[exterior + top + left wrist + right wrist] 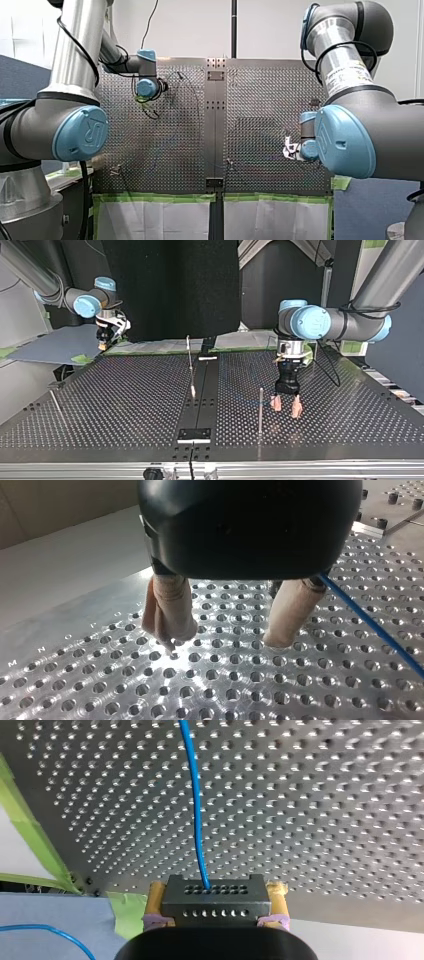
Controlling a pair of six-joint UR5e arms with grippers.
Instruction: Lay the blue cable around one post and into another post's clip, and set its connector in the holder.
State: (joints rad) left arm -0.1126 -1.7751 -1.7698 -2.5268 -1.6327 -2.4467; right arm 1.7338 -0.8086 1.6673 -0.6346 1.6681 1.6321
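Blue cable, far end unseen, leaves connector in my right gripper.

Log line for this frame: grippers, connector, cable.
left gripper: open, empty, low over table | right gripper: shut on connector | blue cable: leaves connector, passes beside left gripper

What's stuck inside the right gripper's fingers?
A dark connector with rows of little holes sits clamped in my right gripper. The blue cable runs out of its holed face, away from the gripper. The gripper's black body hides the connector's lower part.
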